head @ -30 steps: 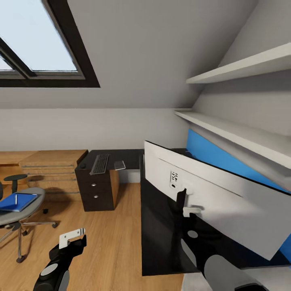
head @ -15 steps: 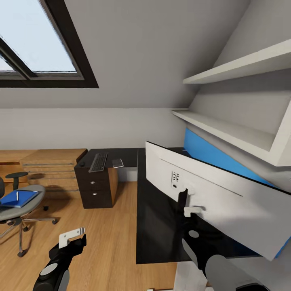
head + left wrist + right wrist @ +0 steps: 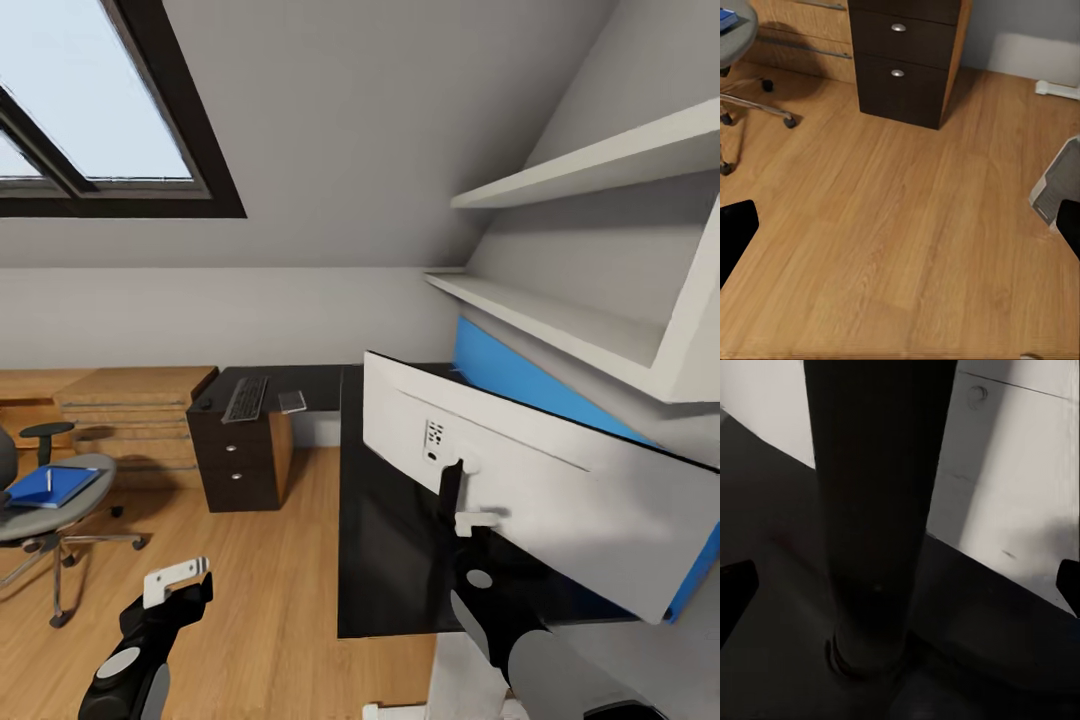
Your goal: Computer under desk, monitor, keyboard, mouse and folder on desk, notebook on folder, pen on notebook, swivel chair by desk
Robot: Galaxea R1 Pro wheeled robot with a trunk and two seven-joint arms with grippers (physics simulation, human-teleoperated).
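The monitor [image 3: 530, 480] stands on the black desk [image 3: 385, 560] with its pale back towards me. My right gripper [image 3: 456, 496] is open around its dark foot [image 3: 877, 510], and the fingertips [image 3: 735, 592] stay clear of it. On the desk's far wing lie the keyboard [image 3: 246, 398], the mouse [image 3: 205, 406] and a small grey notebook [image 3: 292, 402]. The blue folder [image 3: 50, 485] with the pen [image 3: 47, 479] on it rests on the swivel chair [image 3: 45, 520]. My left gripper [image 3: 175, 585] hangs open over the floor. The grey computer [image 3: 1055, 186] stands on the floor, partly cut off.
A black drawer unit [image 3: 240, 465] with silver knobs holds up the desk's far wing, beside a light-wood chest [image 3: 130, 420]. White shelves [image 3: 560, 320] and a blue wall panel [image 3: 515, 385] run behind the monitor. Open wood floor [image 3: 270, 580] lies between chair and desk.
The whole picture has shifted a little, so the camera has moved. The right gripper keeps its place at the monitor's foot. The left arm holds its pose.
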